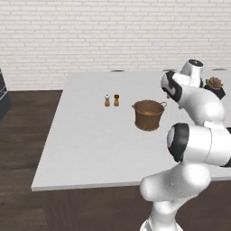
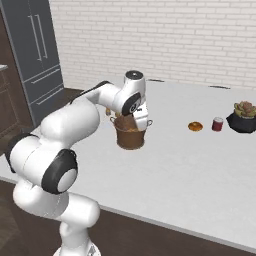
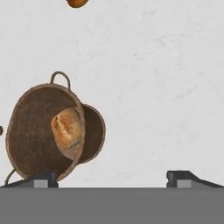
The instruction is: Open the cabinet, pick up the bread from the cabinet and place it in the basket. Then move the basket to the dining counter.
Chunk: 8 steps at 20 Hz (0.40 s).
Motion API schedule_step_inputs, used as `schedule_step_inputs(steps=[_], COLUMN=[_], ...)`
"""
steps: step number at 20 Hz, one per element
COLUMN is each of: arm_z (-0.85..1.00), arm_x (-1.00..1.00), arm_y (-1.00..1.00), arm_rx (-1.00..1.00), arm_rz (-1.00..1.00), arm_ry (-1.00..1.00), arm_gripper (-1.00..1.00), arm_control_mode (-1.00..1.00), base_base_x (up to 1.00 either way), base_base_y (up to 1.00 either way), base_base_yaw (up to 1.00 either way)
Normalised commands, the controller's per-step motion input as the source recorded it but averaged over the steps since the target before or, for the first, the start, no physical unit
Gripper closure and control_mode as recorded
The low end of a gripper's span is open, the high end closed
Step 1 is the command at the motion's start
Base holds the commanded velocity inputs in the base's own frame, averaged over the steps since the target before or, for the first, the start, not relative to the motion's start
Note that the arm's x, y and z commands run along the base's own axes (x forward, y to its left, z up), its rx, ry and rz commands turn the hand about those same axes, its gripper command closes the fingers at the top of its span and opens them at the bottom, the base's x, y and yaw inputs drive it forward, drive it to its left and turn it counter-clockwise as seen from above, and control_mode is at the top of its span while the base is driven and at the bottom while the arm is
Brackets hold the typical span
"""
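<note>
1. The basket (image 1: 149, 114) is standing upright on the dining counter (image 1: 90, 149), at centre frame in the left base view.
2. The bread (image 3: 66, 127) is lying inside the basket, at left of centre in the hand view.
3. The gripper (image 3: 111, 177) is hovering above the counter with its jaws spread wide, holding nothing; the basket is sitting toward the left fingertip (image 3: 41, 178).
4. Two shakers (image 1: 111, 100) are standing left of the basket.
</note>
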Motion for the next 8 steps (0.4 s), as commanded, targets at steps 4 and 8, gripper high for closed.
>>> schedule_step_inputs(steps=[4, 8], arm_z=[0.14, 0.16], arm_x=[-1.00, -1.00], arm_y=[0.48, 0.71], arm_rx=[-0.15, -0.27], arm_rz=[0.17, 0.33], arm_ry=[-0.01, -0.04], arm_gripper=[-1.00, -1.00], arm_control_mode=[-1.00, -1.00], base_base_x=[0.00, 0.00], base_base_y=[0.00, 0.00], base_base_yaw=[0.00, 0.00])
